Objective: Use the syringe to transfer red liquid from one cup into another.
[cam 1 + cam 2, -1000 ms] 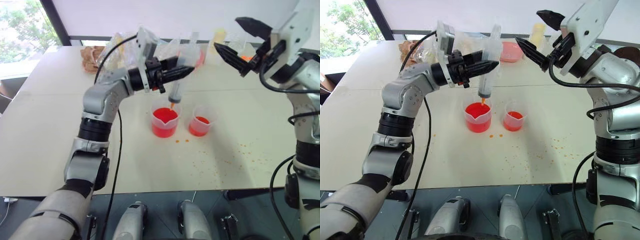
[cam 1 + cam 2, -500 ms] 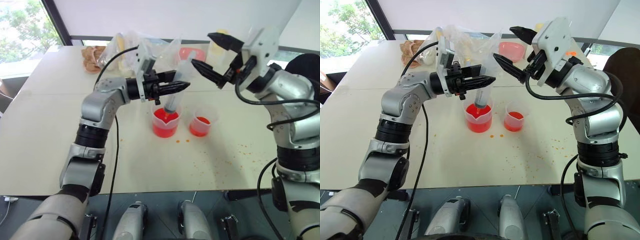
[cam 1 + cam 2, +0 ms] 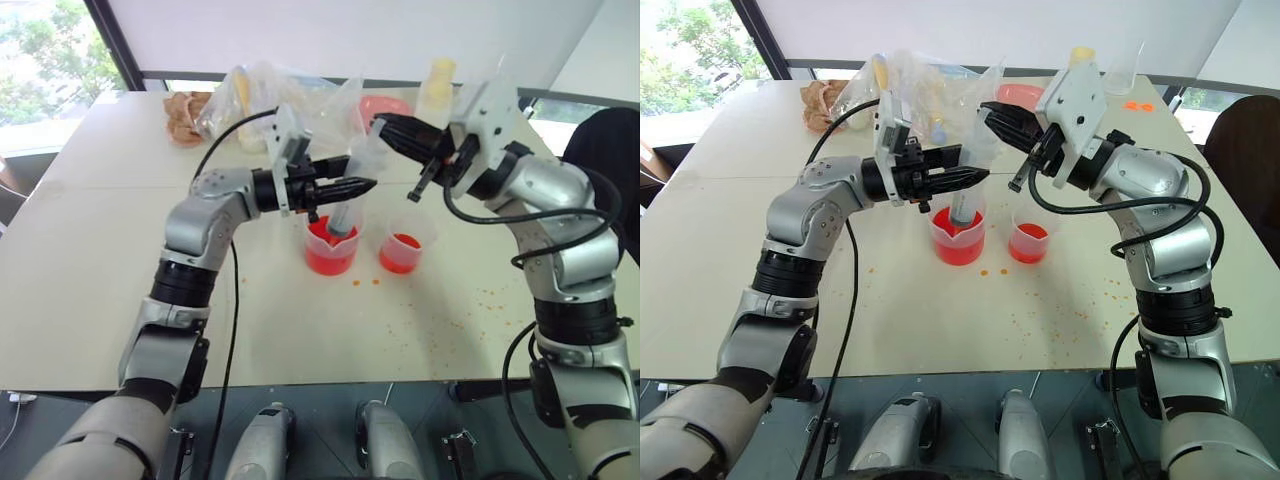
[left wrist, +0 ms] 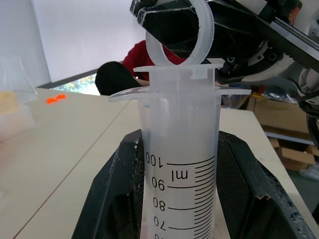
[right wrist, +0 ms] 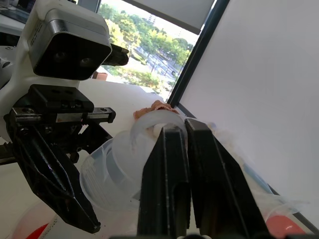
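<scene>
Clearly, the only writing that can be read is on the syringe [image 4: 180, 164]: black scale marks with the numbers 100, 90, 80 and 70, and the letters "ml" beside the top mark. They appear rotated in the left wrist view.

The syringe has a thick, clear barrel with a flat flange at the upper end and a white plunger that ends in a ring [image 4: 180, 31]. The plunger is pushed almost fully into the barrel. The barrel stands nearly upright between the two black fingers of the left gripper [image 3: 352, 186], which are clamped on its sides a little under the flange. Its lower end goes down into the larger spouted cup [image 3: 330, 243], just below these fingers, and dips into the red liquid [image 3: 326, 252] there. This cup is clear plastic and the liquid fills its lower part.

The fingers of the right gripper [image 3: 385, 124] are pressed together on the plunger ring, directly above the left fingers; in the right wrist view the white ring lies just in front of their tips [image 5: 172, 132].

The smaller cup [image 3: 404, 246] stands on the table [image 3: 90, 260], below the right fingers and just beside the larger cup. It is also clear and holds a lower level of red liquid. Small orange droplets [image 3: 364, 281] lie on the table near both cups.
</scene>
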You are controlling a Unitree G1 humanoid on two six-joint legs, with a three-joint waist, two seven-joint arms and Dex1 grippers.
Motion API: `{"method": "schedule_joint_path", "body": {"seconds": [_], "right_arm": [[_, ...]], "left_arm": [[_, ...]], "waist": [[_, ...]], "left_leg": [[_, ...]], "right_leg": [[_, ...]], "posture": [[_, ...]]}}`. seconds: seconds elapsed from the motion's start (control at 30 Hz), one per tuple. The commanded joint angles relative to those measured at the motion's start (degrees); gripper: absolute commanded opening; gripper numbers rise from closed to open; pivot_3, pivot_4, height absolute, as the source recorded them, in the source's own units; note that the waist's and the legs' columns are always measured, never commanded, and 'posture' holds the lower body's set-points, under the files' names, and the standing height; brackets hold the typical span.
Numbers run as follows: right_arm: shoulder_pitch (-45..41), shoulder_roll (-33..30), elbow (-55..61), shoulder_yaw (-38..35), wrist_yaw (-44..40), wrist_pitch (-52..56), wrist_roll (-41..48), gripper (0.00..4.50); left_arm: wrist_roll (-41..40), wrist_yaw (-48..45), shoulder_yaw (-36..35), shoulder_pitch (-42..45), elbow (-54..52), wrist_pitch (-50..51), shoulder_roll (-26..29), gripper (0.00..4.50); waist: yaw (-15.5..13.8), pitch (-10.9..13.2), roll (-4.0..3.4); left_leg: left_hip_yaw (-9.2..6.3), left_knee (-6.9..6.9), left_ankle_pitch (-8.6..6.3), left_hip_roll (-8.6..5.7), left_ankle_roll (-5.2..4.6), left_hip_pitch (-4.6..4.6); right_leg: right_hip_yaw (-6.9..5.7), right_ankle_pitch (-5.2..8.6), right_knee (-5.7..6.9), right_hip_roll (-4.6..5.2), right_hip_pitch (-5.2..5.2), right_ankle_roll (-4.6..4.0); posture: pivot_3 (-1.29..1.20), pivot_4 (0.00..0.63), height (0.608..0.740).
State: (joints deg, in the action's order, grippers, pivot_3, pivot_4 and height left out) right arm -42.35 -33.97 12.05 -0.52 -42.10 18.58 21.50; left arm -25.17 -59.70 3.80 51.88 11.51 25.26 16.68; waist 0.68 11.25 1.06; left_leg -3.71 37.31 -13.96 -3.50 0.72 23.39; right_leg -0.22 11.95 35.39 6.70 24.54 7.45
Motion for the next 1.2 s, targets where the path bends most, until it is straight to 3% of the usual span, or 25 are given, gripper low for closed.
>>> {"method": "schedule_joint_path", "body": {"seconds": [0.03, 0.37, 0.73, 1.13, 1.2], "right_arm": [[-0.70, -0.03, 3.91, -1.11, -0.98, -0.70, 1.29, 0.05], [-1.41, -0.84, 2.49, -1.90, -1.03, 0.19, -0.41, 0.05], [-5.66, -1.62, -2.48, -5.04, 1.02, -2.85, -2.51, 0.05], [-4.40, -1.93, -3.57, -3.80, 0.89, -4.14, -4.39, 0.05], [-3.63, -1.75, -3.37, -3.73, 0.54, -3.58, -4.03, 0.66]], "left_arm": [[2.45, 0.91, 1.30, -1.09, 1.86, -3.23, -0.82, 1.46], [5.60, 0.72, 3.75, -4.03, 4.62, -8.80, -1.87, 1.46], [5.82, 1.18, 4.32, -4.89, 4.62, -8.46, -1.47, 1.46], [5.41, 1.75, 3.82, -3.79, 4.52, -8.16, -2.13, 1.46], [4.70, 2.26, 3.06, -2.93, 3.60, -7.39, -2.31, 1.46]], "waist": [[0.00, 0.00, 0.00], [0.00, 0.00, 0.00], [0.00, 0.00, 0.00], [0.02, 0.00, 0.00], [0.00, 0.00, 0.00]], "left_leg": [[0.00, 0.00, 0.00, 0.00, 0.00, 0.00], [0.01, 0.00, 0.00, 0.00, 0.00, 0.00], [0.01, 0.00, 0.00, 0.00, 0.00, 0.00], [0.01, 0.00, 0.00, 0.00, 0.00, 0.00], [0.01, 0.00, 0.00, -0.01, 0.00, 0.00]], "right_leg": [[0.00, 0.00, 0.00, 0.00, 0.00, 0.00], [0.00, 0.00, 0.00, -0.01, 0.00, -0.01], [0.00, 0.00, 0.00, -0.01, 0.00, -0.01], [0.00, 0.00, 0.00, 0.00, 0.00, -0.01], [0.00, 0.00, 0.00, 0.00, 0.00, -0.01]], "posture": [[0.00, 0.150, 0.740], [0.00, 0.150, 0.740], [0.00, 0.150, 0.740], [0.00, 0.150, 0.740], [0.00, 0.150, 0.740]]}}
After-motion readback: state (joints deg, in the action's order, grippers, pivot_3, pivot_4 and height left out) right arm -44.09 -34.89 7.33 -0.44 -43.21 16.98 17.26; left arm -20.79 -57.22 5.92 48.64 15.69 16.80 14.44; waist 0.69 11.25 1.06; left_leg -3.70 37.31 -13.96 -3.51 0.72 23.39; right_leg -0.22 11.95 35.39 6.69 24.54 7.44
